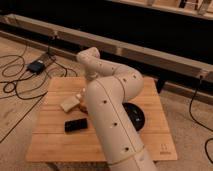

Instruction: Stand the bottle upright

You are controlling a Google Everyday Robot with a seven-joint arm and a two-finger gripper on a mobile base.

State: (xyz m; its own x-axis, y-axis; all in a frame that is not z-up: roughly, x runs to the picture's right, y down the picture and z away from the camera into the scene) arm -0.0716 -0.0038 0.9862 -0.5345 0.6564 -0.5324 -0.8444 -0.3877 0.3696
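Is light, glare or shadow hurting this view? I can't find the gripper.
Camera view: warm, even light on the wooden table, with no strong glare. Camera view: the background beyond the table is nearly black. Camera view: occlusion, not lighting, is the trouble. The arm hides most of the gripper, which sits behind it near the tan block; the bottle cannot be made out.

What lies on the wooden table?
On the table lie a black flat device, a pale block and a half-covered dark disc. The arm covers the table's middle; the gripper is mostly out of sight behind it, and any bottle cannot be seen.
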